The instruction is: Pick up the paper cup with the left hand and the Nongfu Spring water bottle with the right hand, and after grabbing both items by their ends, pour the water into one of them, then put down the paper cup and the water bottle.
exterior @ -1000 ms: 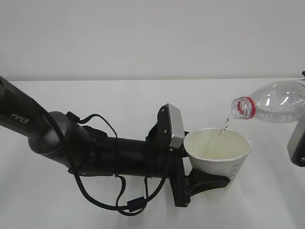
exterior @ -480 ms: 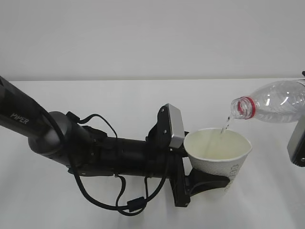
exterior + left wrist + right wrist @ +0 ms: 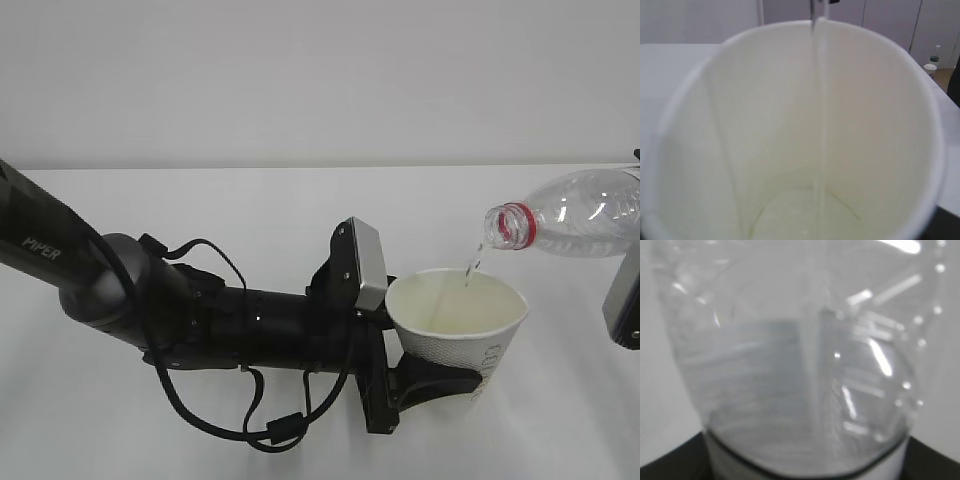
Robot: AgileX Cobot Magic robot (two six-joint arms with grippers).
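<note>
The white paper cup (image 3: 458, 318) is held upright above the table, with my left gripper (image 3: 440, 365) shut on its lower part; one black finger (image 3: 447, 384) shows under it. The clear Nongfu Spring water bottle (image 3: 580, 212) lies tilted at the right, its red-ringed mouth (image 3: 511, 225) just above the cup's far rim. A thin stream of water (image 3: 469, 266) falls into the cup. In the left wrist view the cup's cream inside (image 3: 765, 125) fills the frame, with the stream (image 3: 820, 100) and a pale pool (image 3: 800, 217). My right gripper (image 3: 625, 300) is shut on the bottle (image 3: 800, 365).
The white table (image 3: 250, 220) runs back to a plain white wall. My left arm's black body and loose cables (image 3: 250, 425) stretch across the table's left and middle. A small bottle (image 3: 936, 51) stands far off in the left wrist view.
The broken trickle from the bottle has become a steadier thin stream into the cup. Both arms, the cup and the bottle have stayed in place.
</note>
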